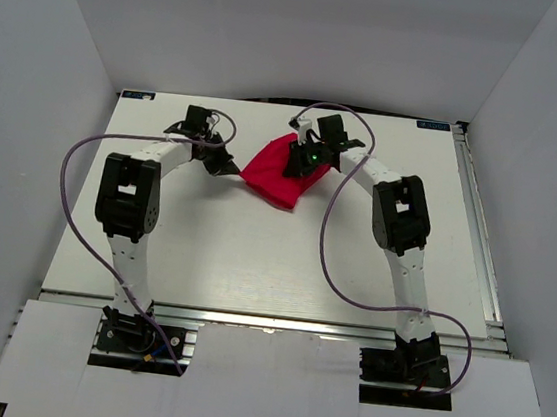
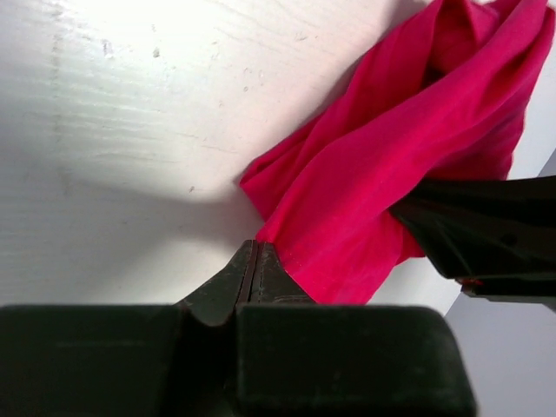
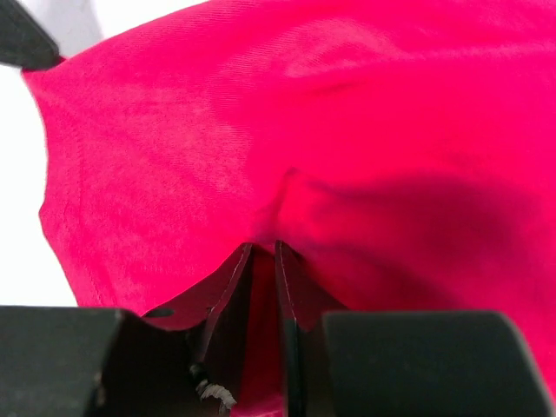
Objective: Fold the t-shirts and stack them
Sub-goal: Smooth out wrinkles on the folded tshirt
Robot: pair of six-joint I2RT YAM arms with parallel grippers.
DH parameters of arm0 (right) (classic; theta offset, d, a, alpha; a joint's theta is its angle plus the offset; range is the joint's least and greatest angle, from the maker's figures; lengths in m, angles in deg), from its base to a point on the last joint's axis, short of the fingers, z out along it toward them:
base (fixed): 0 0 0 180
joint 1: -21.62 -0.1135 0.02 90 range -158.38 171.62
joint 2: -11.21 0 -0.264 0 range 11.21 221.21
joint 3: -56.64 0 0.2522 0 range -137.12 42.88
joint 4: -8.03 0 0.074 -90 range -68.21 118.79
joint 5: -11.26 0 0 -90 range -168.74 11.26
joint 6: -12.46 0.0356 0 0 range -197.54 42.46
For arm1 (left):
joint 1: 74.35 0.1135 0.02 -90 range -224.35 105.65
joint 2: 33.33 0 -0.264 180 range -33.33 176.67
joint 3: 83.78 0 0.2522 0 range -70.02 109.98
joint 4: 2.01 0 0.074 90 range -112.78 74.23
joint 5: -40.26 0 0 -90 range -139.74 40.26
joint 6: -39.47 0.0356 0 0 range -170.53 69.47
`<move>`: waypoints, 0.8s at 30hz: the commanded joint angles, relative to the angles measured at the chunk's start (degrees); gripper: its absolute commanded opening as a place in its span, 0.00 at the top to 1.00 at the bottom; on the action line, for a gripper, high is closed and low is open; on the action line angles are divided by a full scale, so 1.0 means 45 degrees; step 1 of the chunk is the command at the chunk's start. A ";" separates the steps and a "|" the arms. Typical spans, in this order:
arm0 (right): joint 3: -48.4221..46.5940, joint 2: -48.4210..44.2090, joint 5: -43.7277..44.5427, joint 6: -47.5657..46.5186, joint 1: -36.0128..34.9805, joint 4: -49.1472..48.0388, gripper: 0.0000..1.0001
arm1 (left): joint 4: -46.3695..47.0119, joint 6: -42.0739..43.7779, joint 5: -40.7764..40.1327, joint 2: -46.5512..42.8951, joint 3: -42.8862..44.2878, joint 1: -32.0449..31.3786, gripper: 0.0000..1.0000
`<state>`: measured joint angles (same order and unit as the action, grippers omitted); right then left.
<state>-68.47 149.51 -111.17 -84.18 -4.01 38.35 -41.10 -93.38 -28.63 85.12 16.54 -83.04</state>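
Top external: one red t-shirt (image 1: pixel 274 176); one set of jaws clamps it.

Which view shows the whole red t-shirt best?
Top external: the t-shirt shows nearly whole, bunched at the far middle of the table. Left wrist catches only one twisted end by the left gripper; right wrist is all fabric, under the right gripper.

t-shirt (image 1: pixel 274 178): soft matt cloth; table (image 1: pixel 253 256): matt wht surf., scuffed.
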 commanded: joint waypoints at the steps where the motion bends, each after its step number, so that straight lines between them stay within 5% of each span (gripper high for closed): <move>1: -0.0509 0.0321 0.0760 0.0126 0.0109 0.0071 0.77 | -0.0174 0.0186 -0.0373 -0.0971 -0.0447 0.0114 1.00; 4: -0.0451 0.0244 0.0469 0.0107 0.0128 0.0090 0.77 | -0.0193 0.0206 -0.0801 -0.1147 -0.0701 0.0270 1.00; 8: 0.0231 -0.0399 -0.0996 -0.0147 0.0226 -0.0377 0.74 | -0.0271 0.0265 -0.1252 -0.1362 -0.0702 0.0797 0.86; 13: 0.0780 -0.1844 -0.2420 -0.0536 0.0596 -0.0945 0.74 | -0.0330 0.0518 -0.1272 -0.1655 -0.0155 0.0856 0.61; 14: 0.0760 -0.2098 -0.2791 -0.0576 0.0752 -0.0945 0.75 | -0.0311 0.0518 -0.1330 -0.1829 0.0000 0.0856 0.47; 19: 0.0624 -0.2024 -0.3126 -0.0421 0.1319 -0.0984 0.76 | 0.0485 0.0753 -0.0493 -0.2240 0.0217 0.0856 0.38; 24: -0.0467 -0.0970 -0.4508 0.1333 0.1788 -0.1216 0.78 | 0.2733 -0.0200 0.2512 -0.1601 0.0391 0.0623 0.36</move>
<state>-66.68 143.21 -125.11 -83.41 2.96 34.94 -36.53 -91.92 -26.95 78.85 15.89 -79.13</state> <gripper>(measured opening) 0.222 0.640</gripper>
